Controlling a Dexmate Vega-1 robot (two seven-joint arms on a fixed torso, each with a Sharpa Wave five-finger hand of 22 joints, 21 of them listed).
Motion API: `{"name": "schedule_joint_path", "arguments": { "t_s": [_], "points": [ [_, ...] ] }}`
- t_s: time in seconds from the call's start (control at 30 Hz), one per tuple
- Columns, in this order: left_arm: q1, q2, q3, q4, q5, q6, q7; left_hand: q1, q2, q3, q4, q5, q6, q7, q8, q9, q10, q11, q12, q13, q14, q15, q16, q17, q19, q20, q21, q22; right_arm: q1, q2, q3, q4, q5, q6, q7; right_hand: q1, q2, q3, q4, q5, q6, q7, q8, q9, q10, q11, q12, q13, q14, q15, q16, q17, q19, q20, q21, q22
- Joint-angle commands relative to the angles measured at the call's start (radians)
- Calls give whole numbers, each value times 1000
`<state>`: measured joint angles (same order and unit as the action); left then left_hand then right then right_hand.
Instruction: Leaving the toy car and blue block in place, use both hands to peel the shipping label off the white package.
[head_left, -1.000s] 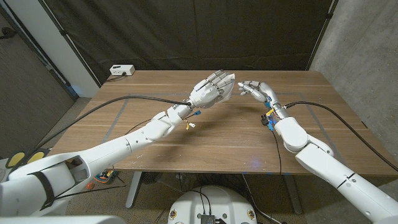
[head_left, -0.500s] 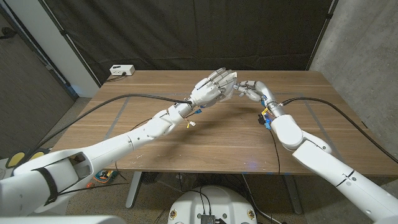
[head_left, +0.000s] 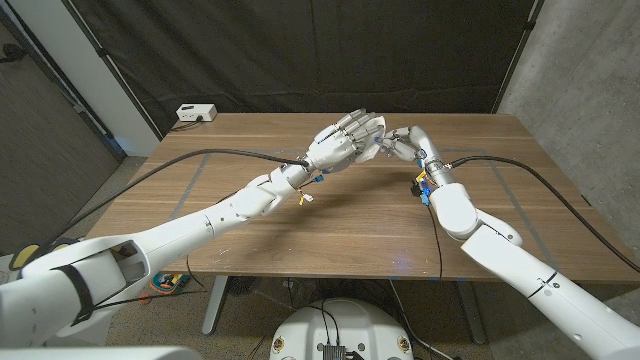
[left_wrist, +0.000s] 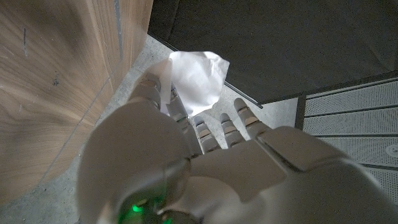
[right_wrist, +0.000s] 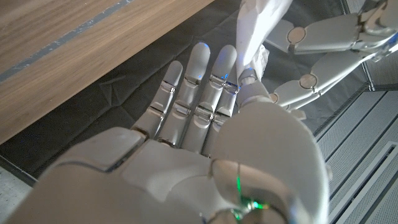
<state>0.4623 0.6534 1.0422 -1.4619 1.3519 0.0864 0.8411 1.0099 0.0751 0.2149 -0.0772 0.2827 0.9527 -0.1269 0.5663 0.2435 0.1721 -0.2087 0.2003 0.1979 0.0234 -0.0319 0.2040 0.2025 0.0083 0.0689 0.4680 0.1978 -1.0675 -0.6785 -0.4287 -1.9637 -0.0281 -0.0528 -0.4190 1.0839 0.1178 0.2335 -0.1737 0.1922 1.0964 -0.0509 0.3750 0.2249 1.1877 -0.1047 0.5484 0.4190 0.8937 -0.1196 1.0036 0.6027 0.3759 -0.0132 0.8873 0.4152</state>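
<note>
Both hands meet in the air above the far middle of the wooden table: the left hand holds the white package in its curled fingers, and the right hand has its fingers against the package's edge, though I cannot tell whether it pinches the edge yet or merely touches it. I judge the package to be passing from the left hand to the right; no label is seen lifted free. The package looks like thin, crinkled, soft-sided white film, limp against the hard, glossy white fingers.
</note>
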Motion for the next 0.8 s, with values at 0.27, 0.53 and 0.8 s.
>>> {"name": "schedule_joint_path", "arguments": {
  "t_s": [0.27,0.53,0.8],
  "points": [
    [-19,-18,-14,46,-126,-79,0,-56,-87,-98,20,-8,-200,-93,-129,-18,-14,-2,4,6,18,-62,-1,1,17,-28,1,-2,50,36,-10,105,11,122,23,55,7,17,1,-5,31,24,22,24,29,27,34,40,15,-100,25,29,-8,-2,35,12],
    [1,9,-83,21,-355,-248,-107,-242,-110,-208,119,27,-462,-92,-262,-32,-78,40,-2,8,-28,-13,-12,1,-39,12,-23,4,66,63,-7,167,32,167,18,70,-9,24,1,-3,43,41,33,35,43,43,60,70,40,-95,29,48,-15,3,61,19],
    [46,7,-185,44,-655,-477,-197,-317,-77,-235,170,41,-587,-92,-325,-36,-111,76,-1,10,-54,10,-11,3,-74,39,-35,8,98,91,-1,296,115,322,71,69,-21,31,6,7,47,46,39,44,44,43,77,92,48,-92,19,57,-22,2,78,24]
  ]
}}
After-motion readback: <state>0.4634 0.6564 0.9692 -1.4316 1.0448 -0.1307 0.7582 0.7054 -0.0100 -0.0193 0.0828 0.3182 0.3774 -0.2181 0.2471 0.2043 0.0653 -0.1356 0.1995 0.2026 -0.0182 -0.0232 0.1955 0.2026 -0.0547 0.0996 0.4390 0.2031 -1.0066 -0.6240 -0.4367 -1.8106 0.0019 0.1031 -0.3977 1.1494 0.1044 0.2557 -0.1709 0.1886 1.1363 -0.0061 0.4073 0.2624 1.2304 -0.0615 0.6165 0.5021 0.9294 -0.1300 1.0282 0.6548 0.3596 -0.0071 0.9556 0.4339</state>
